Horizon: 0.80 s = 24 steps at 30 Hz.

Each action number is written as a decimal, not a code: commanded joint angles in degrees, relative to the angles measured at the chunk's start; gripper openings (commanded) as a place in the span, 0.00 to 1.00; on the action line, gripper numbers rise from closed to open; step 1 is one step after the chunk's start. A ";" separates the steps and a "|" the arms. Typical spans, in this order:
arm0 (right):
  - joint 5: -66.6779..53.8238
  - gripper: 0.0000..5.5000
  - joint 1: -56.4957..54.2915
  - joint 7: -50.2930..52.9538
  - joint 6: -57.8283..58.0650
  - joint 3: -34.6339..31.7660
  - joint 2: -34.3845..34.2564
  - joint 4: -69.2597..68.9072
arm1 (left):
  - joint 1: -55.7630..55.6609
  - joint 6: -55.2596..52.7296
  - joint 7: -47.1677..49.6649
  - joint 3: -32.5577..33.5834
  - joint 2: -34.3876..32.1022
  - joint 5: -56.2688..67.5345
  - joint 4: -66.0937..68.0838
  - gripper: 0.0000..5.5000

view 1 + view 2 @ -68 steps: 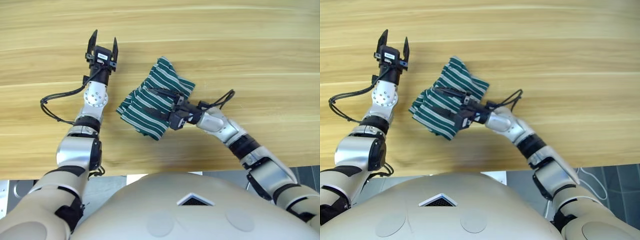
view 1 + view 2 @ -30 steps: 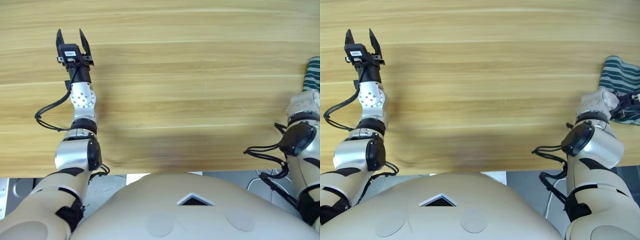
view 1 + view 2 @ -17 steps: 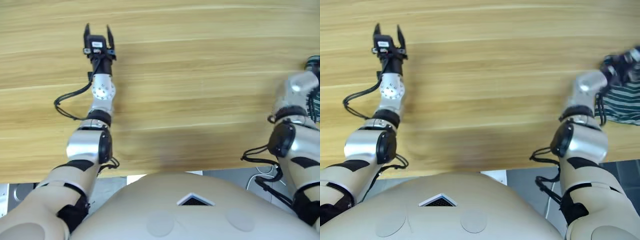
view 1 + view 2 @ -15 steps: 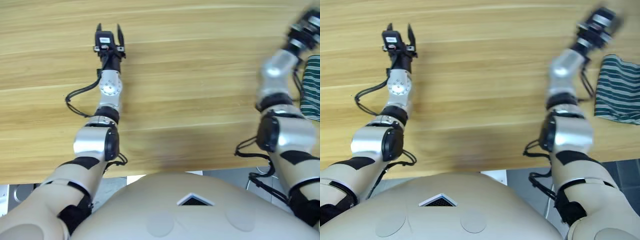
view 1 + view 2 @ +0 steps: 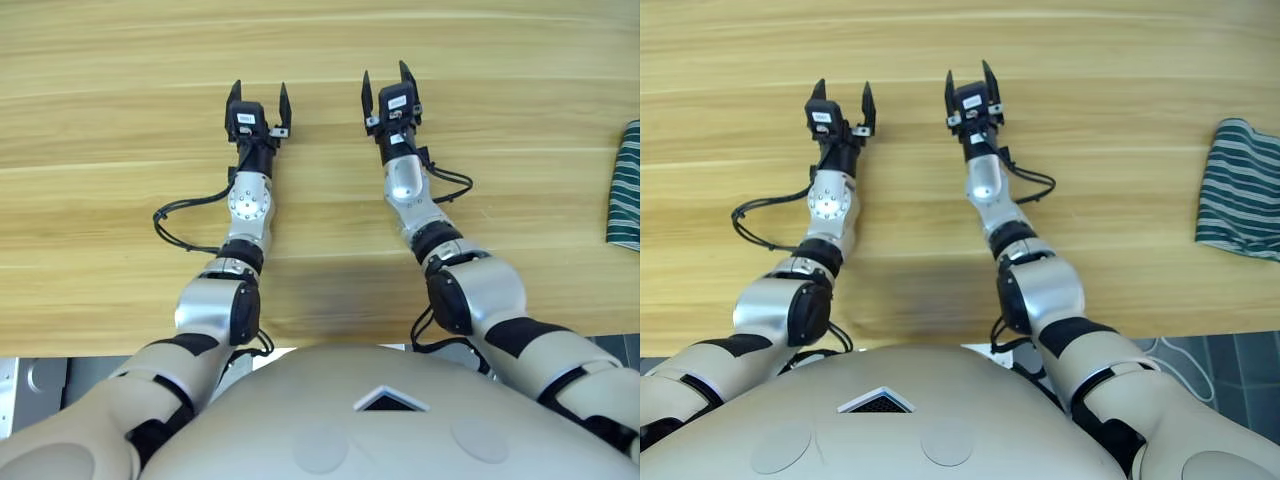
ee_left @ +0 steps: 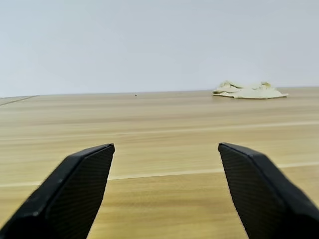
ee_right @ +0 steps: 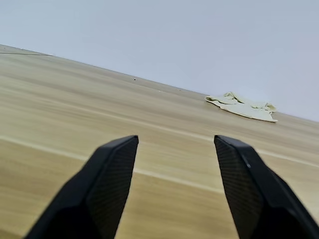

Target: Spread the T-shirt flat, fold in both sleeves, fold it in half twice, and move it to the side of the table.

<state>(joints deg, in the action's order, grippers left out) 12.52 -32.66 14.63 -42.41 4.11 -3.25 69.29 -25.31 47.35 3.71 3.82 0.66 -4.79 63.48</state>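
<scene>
The wooden table is the largest thing here. The T-shirt, green with pale stripes, lies folded into a compact bundle at the table's right side, near its front edge, and nothing touches it. Both arms reach out over the table's middle, well apart from the shirt. The left gripper and the right gripper sit side by side, each with its jaws spread wide and nothing between them. A small crumpled pale cloth lies near the table's far edge.

The last step — setting the folded shirt aside — looks done, so the task seems complete. The next move calls for little: keep both arms away from the table's right side, or draw them back, without disturbing the folds.
</scene>
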 commanded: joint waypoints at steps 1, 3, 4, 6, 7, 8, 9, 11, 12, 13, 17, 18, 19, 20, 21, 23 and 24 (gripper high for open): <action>0.97 0.55 4.49 -1.80 -1.95 1.59 0.61 -3.08 | 3.69 1.51 1.38 -2.17 1.44 -2.05 -3.21 0.71; 1.92 0.61 6.67 -1.51 -3.36 2.62 1.06 -5.29 | 5.34 2.12 1.68 -3.16 1.95 -2.78 -4.90 0.71; 2.72 0.65 7.68 -0.45 -3.96 3.11 1.35 -6.48 | 6.22 2.46 2.11 -3.64 2.05 -3.38 -5.89 0.71; 4.48 0.65 9.72 1.33 -4.66 4.07 1.99 -8.84 | 8.29 3.20 3.47 -4.44 2.29 -4.69 -8.10 0.71; 4.75 0.65 10.56 1.51 -4.73 4.27 2.13 -9.72 | 9.12 3.45 4.31 -4.85 2.28 -5.49 -9.11 0.71; 5.01 0.65 11.45 1.72 -4.78 4.42 2.30 -10.65 | 9.94 3.80 5.51 -5.34 2.13 -6.81 -10.25 0.71; 5.31 0.65 12.21 2.02 -4.75 4.55 2.48 -11.52 | 10.59 4.00 6.61 -5.80 1.96 -8.06 -11.24 0.71; 5.81 0.65 13.27 2.81 -4.64 4.70 2.76 -12.84 | 11.52 3.86 7.94 -6.43 1.80 -9.27 -12.39 0.71; 5.89 0.65 13.67 3.05 -4.54 4.70 2.79 -13.33 | 11.79 3.56 7.95 -6.55 1.88 -9.05 -12.47 0.71; 6.11 0.65 14.01 3.40 -4.52 4.75 2.84 -13.80 | 11.94 3.28 7.85 -6.54 1.96 -8.77 -12.34 0.71; 7.40 0.65 14.80 4.82 -4.73 5.28 3.16 -14.82 | 12.22 3.14 7.97 -6.52 1.88 -8.47 -11.82 0.71; 7.40 0.65 14.94 5.00 -4.97 5.17 3.28 -15.04 | 12.13 3.19 7.97 -6.51 1.87 -8.43 -11.53 0.71; 6.94 0.65 14.98 4.96 -5.09 4.90 3.31 -15.05 | 12.04 3.26 8.00 -6.48 1.86 -8.39 -11.22 0.71; 6.65 0.65 14.89 5.09 -5.13 4.64 3.47 -14.81 | 11.92 3.35 8.06 -6.43 1.87 -8.34 -10.91 0.71; 6.69 0.65 14.81 5.41 -5.07 4.51 3.68 -14.66 | 11.81 3.43 8.14 -6.38 1.89 -8.31 -10.67 0.71; 7.19 0.65 14.68 6.02 -4.82 4.56 4.11 -14.42 | 11.61 3.56 8.19 -6.25 1.97 -8.10 -10.34 0.71; 7.33 0.69 14.66 6.17 -4.80 4.59 4.27 -14.34 | 11.57 3.62 8.10 -6.19 2.03 -7.91 -10.39 0.71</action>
<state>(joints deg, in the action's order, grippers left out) 19.55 -19.73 19.70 -47.35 9.12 -0.35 53.75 -16.36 51.21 11.23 -2.25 2.81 -13.07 50.84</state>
